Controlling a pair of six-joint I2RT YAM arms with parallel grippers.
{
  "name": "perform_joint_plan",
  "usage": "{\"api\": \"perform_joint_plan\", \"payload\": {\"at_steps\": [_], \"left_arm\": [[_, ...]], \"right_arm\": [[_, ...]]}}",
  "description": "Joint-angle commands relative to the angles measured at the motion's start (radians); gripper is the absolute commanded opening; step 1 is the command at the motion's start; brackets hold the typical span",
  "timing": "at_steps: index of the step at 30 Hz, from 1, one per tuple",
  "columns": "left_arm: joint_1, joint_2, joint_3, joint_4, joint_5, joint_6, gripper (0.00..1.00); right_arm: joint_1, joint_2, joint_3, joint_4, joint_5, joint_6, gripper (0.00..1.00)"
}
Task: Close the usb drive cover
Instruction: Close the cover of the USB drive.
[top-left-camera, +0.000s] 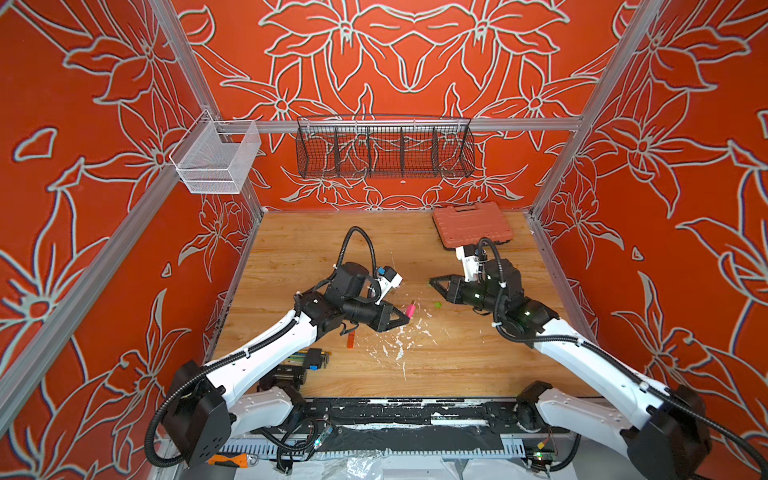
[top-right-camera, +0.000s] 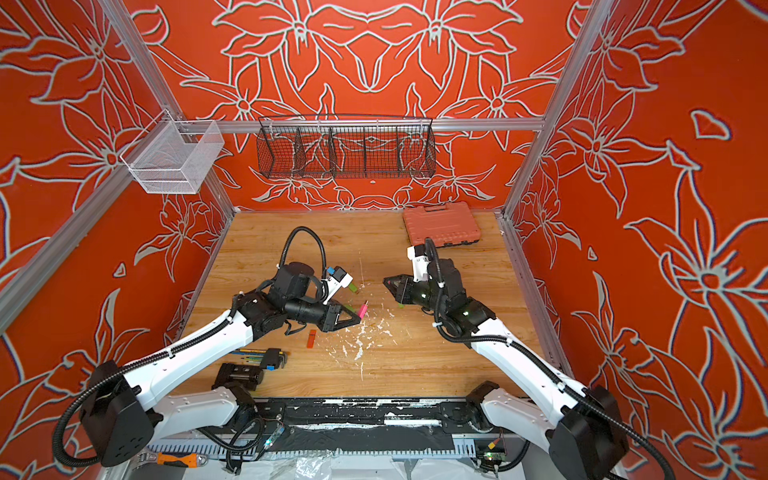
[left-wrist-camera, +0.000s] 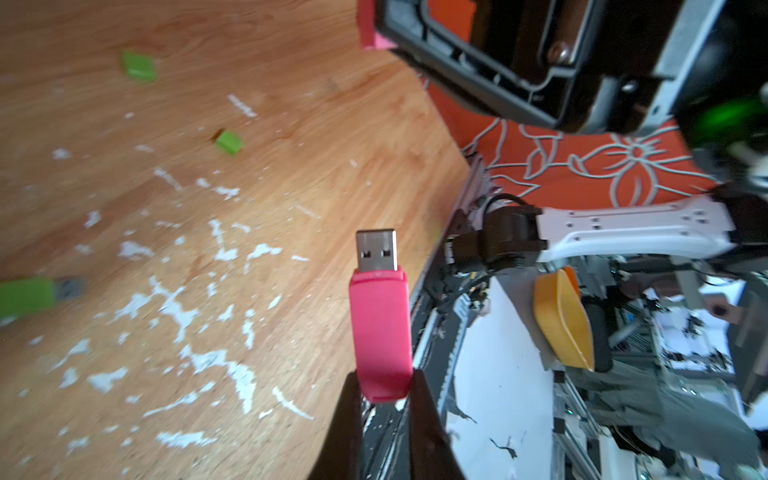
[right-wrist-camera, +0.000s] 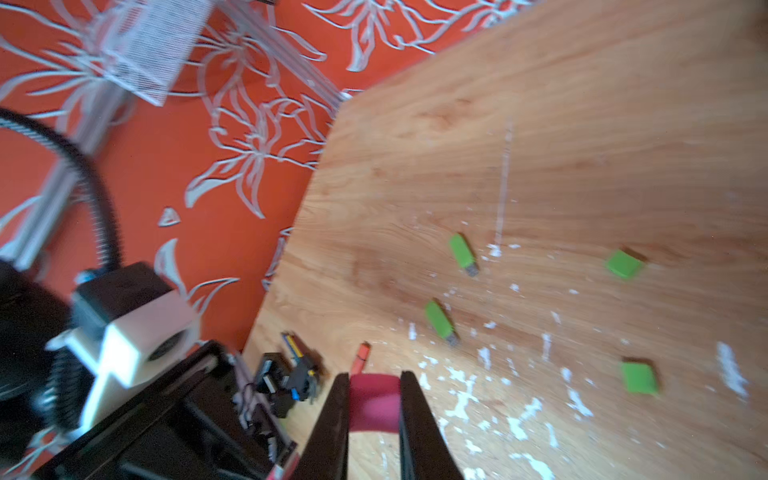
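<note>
over scuffed wood (left-wrist-camera: 291, 124), pink drive (left-wrist-camera: 380, 332), rounded cap (right-wrist-camera: 374, 401)

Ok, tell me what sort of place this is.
Probably a robot test cell: an aluminium frame with orange floral-print walls, a wooden tabletop, and a left arm and right arm mounted at its front edge.

Two matching robot arms: the left arm (top-left-camera: 266, 349) and right arm (top-left-camera: 582, 357) have smooth white shell links dotted with small dark screw holes, joined by chunky black motor housings. Ribbed black cable conduit (top-left-camera: 358, 237) runs along each, cinched with white zip ties (top-left-camera: 248, 354). White wrist camera blocks (top-left-camera: 390, 281) sit above the black triangular left end effector (top-left-camera: 408, 319) and right end effector (top-left-camera: 431, 282). Small green lights (top-left-camera: 525, 313) glow on the right arm.
</note>
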Motion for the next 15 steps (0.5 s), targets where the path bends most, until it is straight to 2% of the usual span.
{"api": "perform_joint_plan", "payload": {"at_steps": [1, 4, 11, 15], "left_arm": [[0.012, -0.021, 0.004, 0.182, 0.163, -0.089, 0.07], [0.012, -0.025, -0.004, 0.283, 0.199, -0.158, 0.07], [0.014, -0.054, -0.001, 0.347, 0.207, -0.199, 0.07], [0.014, -0.060, -0.003, 0.362, 0.206, -0.206, 0.06]], "right_arm": [[-0.002, -0.037, -0.042, 0.332, -0.217, 0.138, 0.07], [-0.002, -0.059, -0.093, 0.504, -0.248, 0.220, 0.07], [-0.001, -0.093, -0.157, 0.648, -0.292, 0.299, 0.06], [0.001, -0.115, -0.169, 0.641, -0.302, 0.289, 0.05]]}}
